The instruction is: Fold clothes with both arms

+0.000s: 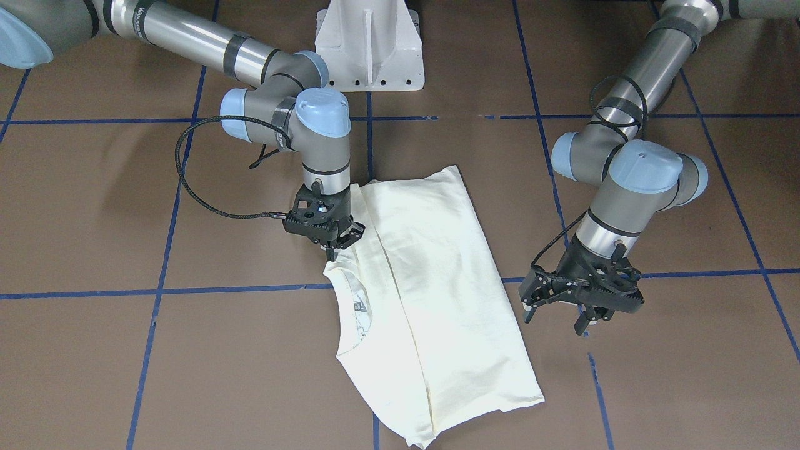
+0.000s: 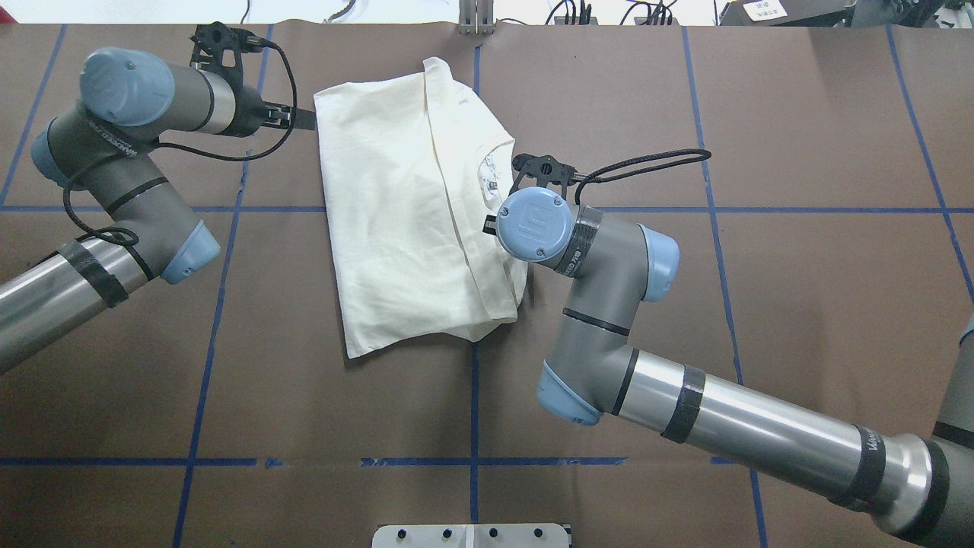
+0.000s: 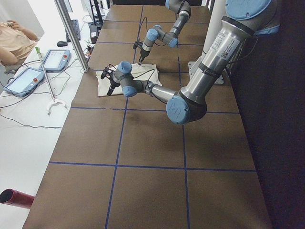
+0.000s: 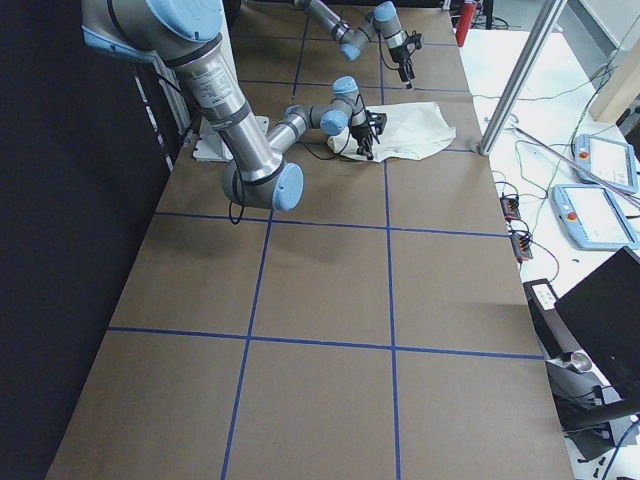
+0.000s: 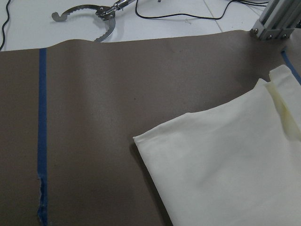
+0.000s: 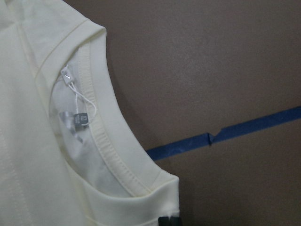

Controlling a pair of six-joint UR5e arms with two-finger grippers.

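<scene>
The cream-white shirt lies folded crosswise, plain back up, in the middle of the brown table. Its neck opening with a label faces the right arm. My right gripper slants down at the shoulder corner beside the collar. Its fingers are drawn together on the shirt's edge, and one black fingertip shows at that corner. My left gripper hangs open just off the shirt's opposite long edge, near one corner, holding nothing.
The white pedestal base stands behind the shirt. Blue tape lines cross the table. A metal post rises at the far edge. Teach pendants and a person's sleeve are beyond the table.
</scene>
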